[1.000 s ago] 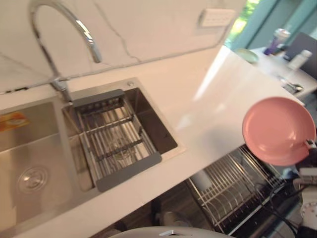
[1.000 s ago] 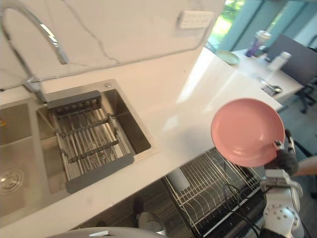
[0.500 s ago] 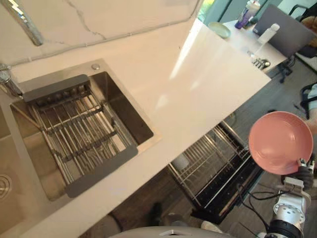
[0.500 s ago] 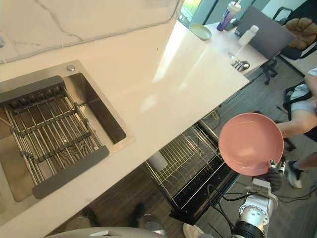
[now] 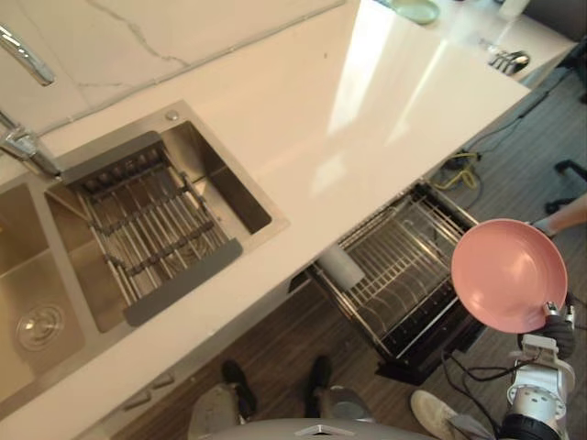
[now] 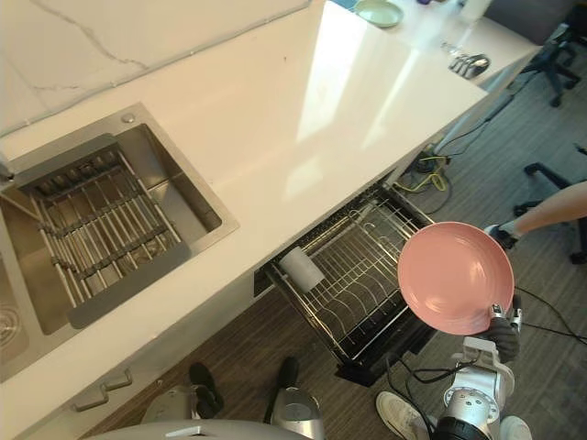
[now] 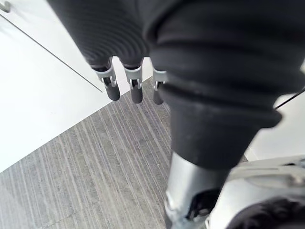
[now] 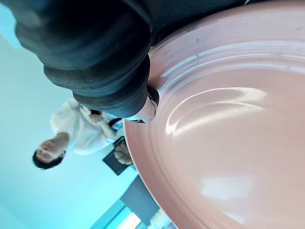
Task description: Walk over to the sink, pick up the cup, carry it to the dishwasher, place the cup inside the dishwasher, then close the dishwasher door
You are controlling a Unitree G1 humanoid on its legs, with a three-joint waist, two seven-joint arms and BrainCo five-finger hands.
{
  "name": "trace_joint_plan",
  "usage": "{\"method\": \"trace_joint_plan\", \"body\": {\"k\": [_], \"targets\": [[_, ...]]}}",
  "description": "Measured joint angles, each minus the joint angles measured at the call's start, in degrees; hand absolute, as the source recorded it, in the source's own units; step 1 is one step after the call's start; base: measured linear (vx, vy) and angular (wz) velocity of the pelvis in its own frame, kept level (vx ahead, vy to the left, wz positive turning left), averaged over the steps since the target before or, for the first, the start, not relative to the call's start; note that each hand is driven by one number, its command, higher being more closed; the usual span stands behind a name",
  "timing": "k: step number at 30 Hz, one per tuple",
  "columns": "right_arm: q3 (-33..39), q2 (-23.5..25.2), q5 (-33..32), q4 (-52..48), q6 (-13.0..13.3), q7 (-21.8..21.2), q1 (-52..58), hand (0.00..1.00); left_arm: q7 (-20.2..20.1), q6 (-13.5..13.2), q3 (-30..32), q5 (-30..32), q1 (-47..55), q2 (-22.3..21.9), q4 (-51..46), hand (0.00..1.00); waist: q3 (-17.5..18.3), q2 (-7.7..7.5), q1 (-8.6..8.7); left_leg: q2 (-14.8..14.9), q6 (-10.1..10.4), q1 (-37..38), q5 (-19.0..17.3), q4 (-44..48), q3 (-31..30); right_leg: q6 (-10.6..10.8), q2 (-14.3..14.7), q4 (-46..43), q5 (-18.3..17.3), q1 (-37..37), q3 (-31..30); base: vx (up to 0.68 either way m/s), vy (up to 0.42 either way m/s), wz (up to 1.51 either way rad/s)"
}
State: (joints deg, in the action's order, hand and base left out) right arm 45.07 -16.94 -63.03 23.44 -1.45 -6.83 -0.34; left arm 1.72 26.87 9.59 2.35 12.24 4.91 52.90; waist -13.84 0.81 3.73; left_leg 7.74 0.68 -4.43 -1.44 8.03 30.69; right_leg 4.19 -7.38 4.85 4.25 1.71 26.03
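Note:
A pink plate [image 6: 455,277] stands up on its edge in the air, and my right hand [image 6: 503,334] is shut on its lower rim. In the right wrist view the pink plate [image 8: 228,119] sits right against that hand. It hangs just right of the open dishwasher's pulled-out wire rack [image 6: 353,275], above the floor. A white cup [image 6: 301,268] lies on its side at the rack's near left corner. The steel sink [image 5: 225,188] with a grey drain rack [image 5: 151,240] is on the left of the counter. My left hand [image 7: 124,88] hangs open over the grey floor.
The white counter [image 5: 367,119] runs from the sink to the far right, with a green plate [image 5: 415,9] and cutlery [image 5: 509,60] on a separate table beyond its far end. A person's arm [image 6: 550,211] reaches in from the right, near the plate. Another person [image 8: 71,129] shows in the right wrist view.
The camera has pulled back from the counter, so the whole dishwasher rack and more floor show. The plate stays in my right hand, now level with the rack's right side.

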Motion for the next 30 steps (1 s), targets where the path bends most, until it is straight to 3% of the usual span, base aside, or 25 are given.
{"method": "trace_joint_plan", "body": {"k": [3, 10, 19, 22, 26, 30], "targets": [[-2.9, 0.3, 2.8, 0.0, -0.3, 0.2, -1.0, 1.0, -2.1, 1.6, -1.0, 0.1, -0.7, -0.1, -0.2, 0.0, -0.5, 1.73, 0.02, -1.0, -0.3, 1.8, 0.4, -1.1, -0.7, 0.6, -0.5, -0.4, 0.3, 1.6, 0.5, 0.05, 0.06, 0.13], [-4.6, 0.2, 8.4, 0.3, -1.2, 3.4, -2.9, 1.0, -3.5, 2.3, -3.2, 0.1, -2.2, 0.0, 0.1, 0.0, -0.7, 3.34, -0.12, -1.3, -0.3, 2.1, 1.1, -1.6, -2.1, 0.7, -0.9, -2.4, -1.1, 1.7, 1.2, 0.0, 0.041, 0.06], [-9.6, -3.7, 16.3, 2.4, -1.3, 13.7, -6.9, 1.0, -3.5, 2.7, -7.4, 0.1, -4.4, -0.6, 0.2, 0.0, -3.8, 6.66, -0.59, -2.3, 0.5, 0.2, 2.7, -4.4, -2.5, 0.4, -2.9, -8.4, -3.3, -4.3, 0.4, -0.06, 0.056, 0.0], [-11.3, -5.4, 17.1, 2.3, -1.3, 15.8, -8.2, 1.0, -3.9, 3.4, -8.1, 0.1, -5.6, -0.7, 0.1, 0.0, -4.8, 7.57, -0.66, -2.5, 0.0, -1.0, 3.0, -4.8, -2.0, 0.1, -4.3, -13.4, -5.3, -8.0, -0.3, -0.02, 0.045, -0.06], [-12.9, -8.3, 18.4, 0.9, -1.3, 17.4, -11.0, 1.0, -4.7, 3.5, -9.9, 0.0, -7.2, 0.2, -0.1, 0.0, -6.6, 7.2, -0.83, -3.2, -0.4, -2.7, 3.9, -5.1, -0.9, -0.2, -6.8, -22.0, -9.0, -14.0, -1.7, 0.01, -0.008, -0.04], [-13.7, -11.0, 18.5, -1.5, -1.5, 19.5, -15.7, 1.0, -4.6, 4.0, -10.9, -0.9, -9.9, 1.0, -0.8, 0.0, -9.2, 7.8, -0.78, -4.1, -0.8, -4.5, 5.3, -5.1, -0.7, -0.9, -9.6, -30.1, -13.1, -19.7, -2.8, 0.0, -0.085, 0.06]]}}
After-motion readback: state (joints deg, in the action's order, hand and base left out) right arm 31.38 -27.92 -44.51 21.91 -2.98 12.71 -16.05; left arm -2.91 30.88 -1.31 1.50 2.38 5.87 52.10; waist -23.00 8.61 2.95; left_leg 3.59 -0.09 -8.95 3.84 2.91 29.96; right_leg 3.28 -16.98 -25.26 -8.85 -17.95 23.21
